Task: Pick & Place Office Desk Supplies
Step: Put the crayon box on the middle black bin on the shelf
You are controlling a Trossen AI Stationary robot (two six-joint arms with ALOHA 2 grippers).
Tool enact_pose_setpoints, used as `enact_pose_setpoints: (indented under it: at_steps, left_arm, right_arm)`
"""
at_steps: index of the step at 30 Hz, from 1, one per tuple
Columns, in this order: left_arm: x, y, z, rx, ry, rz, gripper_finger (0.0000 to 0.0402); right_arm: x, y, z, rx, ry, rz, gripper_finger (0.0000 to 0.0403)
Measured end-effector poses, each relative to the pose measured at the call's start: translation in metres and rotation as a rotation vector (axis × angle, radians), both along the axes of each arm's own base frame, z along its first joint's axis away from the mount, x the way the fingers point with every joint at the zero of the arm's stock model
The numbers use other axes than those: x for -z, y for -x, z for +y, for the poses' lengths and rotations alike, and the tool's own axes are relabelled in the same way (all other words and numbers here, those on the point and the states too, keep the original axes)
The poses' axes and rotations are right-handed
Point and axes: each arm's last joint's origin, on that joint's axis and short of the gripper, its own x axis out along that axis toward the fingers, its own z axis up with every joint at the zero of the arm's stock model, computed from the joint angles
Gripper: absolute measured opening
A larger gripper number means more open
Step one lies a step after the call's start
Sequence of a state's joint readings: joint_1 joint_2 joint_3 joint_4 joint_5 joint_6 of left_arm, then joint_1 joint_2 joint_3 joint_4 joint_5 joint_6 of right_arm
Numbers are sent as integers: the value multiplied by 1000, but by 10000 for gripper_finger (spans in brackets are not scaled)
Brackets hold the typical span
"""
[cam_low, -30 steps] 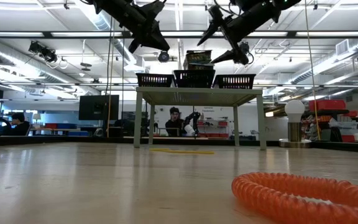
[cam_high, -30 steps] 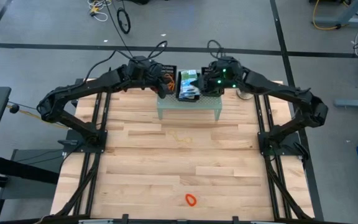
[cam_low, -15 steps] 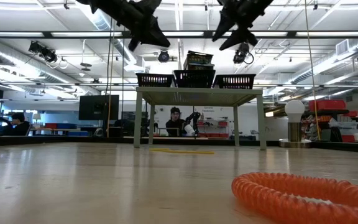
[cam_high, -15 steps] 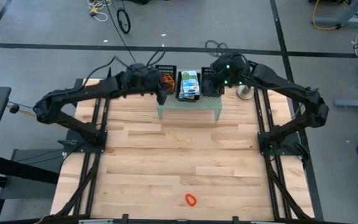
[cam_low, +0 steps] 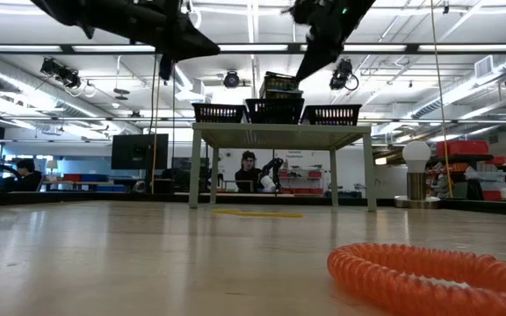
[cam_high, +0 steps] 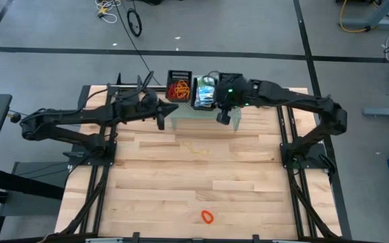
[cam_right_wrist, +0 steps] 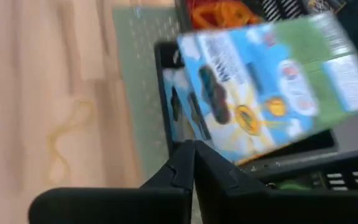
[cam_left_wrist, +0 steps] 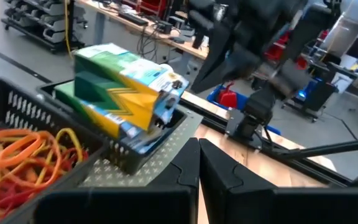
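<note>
Three black baskets stand in a row on the pale green perforated stand (cam_high: 204, 116) at the table's far edge. The left basket (cam_high: 179, 86) holds red and orange rubber bands (cam_left_wrist: 17, 155). The middle one holds yellow-and-green printed boxes (cam_left_wrist: 124, 93), piled above its rim (cam_low: 279, 85). An orange band (cam_high: 207, 217) lies on the table near the front edge, and a pale yellow band (cam_right_wrist: 67, 137) lies in front of the stand. My left gripper (cam_high: 161, 122) hangs shut by the stand's near left corner. My right gripper (cam_high: 223, 117) hangs shut above the stand's near edge. Neither holds anything.
A white ball-topped object (cam_low: 416, 154) stands at the far right, behind my right arm. The third basket (cam_low: 332, 113) sits at the stand's right end. Bare wooden table (cam_high: 194, 179) stretches between the stand and the orange band. A person sits in the room beyond (cam_low: 248, 168).
Both grippers have drawn back from over the baskets toward the table's near edge, the left one also toward the left. My right gripper, open over the middle basket a second ago, has shut. The boxes and bands lie as before.
</note>
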State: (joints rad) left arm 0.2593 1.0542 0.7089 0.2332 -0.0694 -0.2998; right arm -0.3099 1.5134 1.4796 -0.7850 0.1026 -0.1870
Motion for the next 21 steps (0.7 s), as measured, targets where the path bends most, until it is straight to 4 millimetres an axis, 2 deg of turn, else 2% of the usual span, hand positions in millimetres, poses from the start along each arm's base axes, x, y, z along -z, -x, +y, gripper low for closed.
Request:
enact_pose_setpoints:
  at_steps: [4, 7, 21]
  left_arm:
    - [-2, 7, -1, -20, -2, -18, 7]
    - [-2, 7, -1, -29, -5, -19, 7]
    - [-1, 7, -1, -29, -7, -12, 7]
  right_arm:
    - [24, -19, -8, -21, 67, 107, 5]
    - [33, -30, -13, -19, 107, 148, 7]
    - [30, -43, -18, 7, 123, 41, 8]
